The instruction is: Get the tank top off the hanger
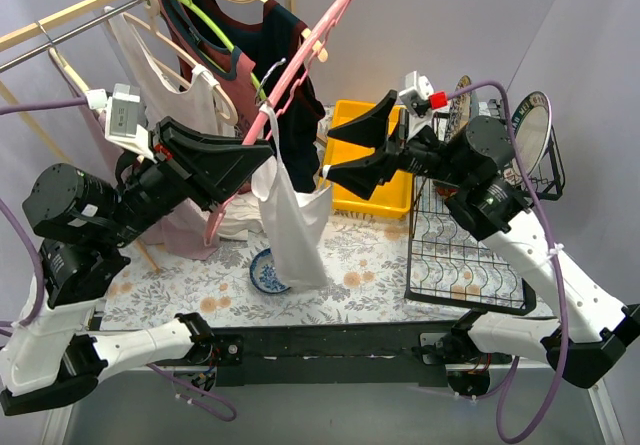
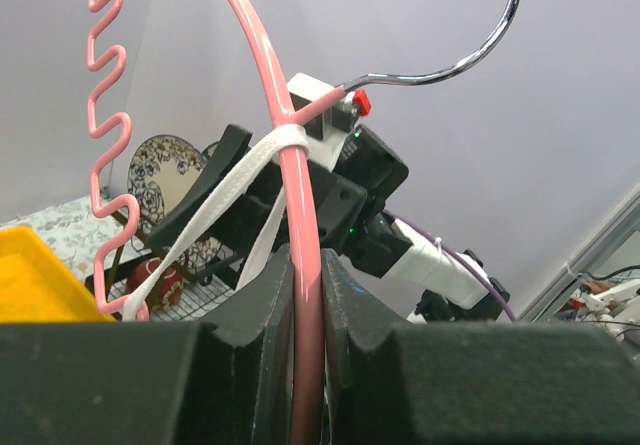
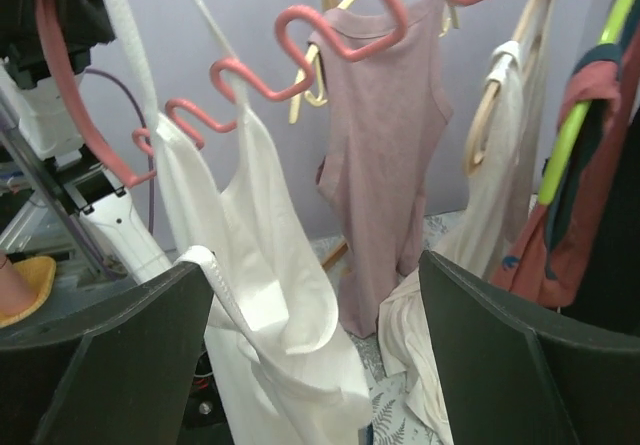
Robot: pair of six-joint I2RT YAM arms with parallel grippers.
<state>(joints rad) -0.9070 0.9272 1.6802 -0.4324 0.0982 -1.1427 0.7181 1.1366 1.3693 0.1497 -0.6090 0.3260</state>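
Observation:
A white tank top (image 1: pixel 297 227) hangs from a pink hanger (image 1: pixel 318 37) held tilted above the table. One strap is looped over the hanger's arm (image 2: pixel 286 143); the other is off the hanger. My left gripper (image 1: pixel 262 151) is shut on the pink hanger's arm (image 2: pixel 305 295) just below the strap. My right gripper (image 1: pixel 338 151) is wide open, facing the tank top (image 3: pixel 262 285) from the right. Its fingers (image 3: pixel 110 355) flank the top's upper body, and the freed strap lies over the left fingertip. The gripper (image 3: pixel 315 261) holds nothing.
A wooden rail (image 1: pixel 70 10) at the back left carries a pink tank top (image 3: pixel 385 135), a cream one (image 1: pixel 150 60), a reddish one with dark trim on a green hanger and a dark garment on a wooden hanger. A yellow bin (image 1: pixel 357 120), a wire dish rack (image 1: pixel 460 255) and a blue bowl (image 1: pixel 263 271) are on the table.

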